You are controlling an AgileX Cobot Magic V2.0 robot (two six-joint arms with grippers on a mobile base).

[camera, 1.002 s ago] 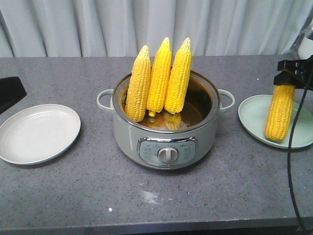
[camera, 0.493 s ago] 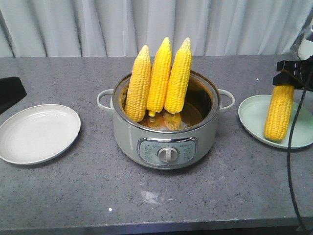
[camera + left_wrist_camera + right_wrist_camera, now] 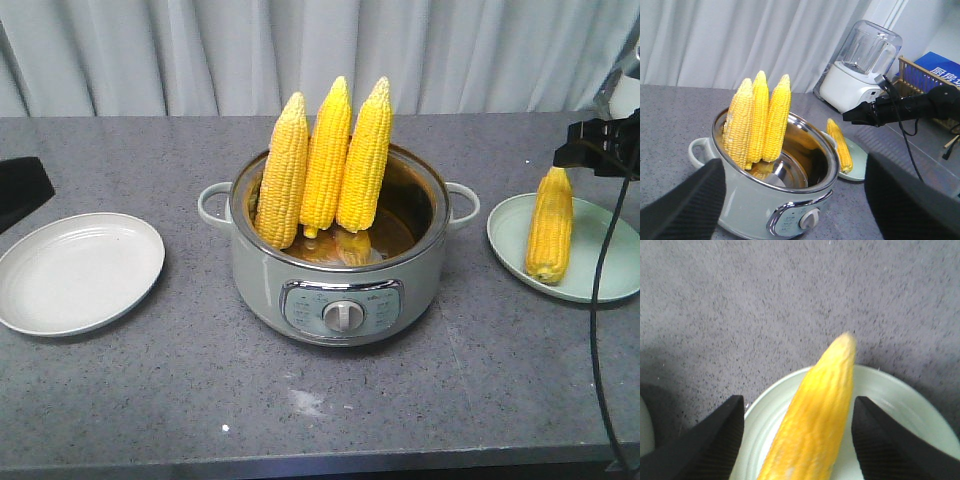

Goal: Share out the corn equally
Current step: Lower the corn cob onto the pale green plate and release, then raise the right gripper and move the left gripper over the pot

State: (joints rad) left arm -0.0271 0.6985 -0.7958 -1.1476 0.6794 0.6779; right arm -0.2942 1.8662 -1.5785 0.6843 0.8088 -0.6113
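Centrally, three cobs of the corn [image 3: 325,160] are stood upright in the pot [image 3: 340,300]. A fourth cob [image 3: 550,225] is laid on the pale green plate [image 3: 610,270] to the right; a white plate [image 3: 80,270] is set to the left. The right gripper [image 3: 580,152] is poised just above that cob's tip, and only in its wrist view are its fingers [image 3: 700,440] seen parted wide, clear of the kernels. The left gripper [image 3: 22,190] is barely caught by the front view; its own camera shows fingers [image 3: 685,205] spread, nothing grasped, and a blender [image 3: 860,65] behind.
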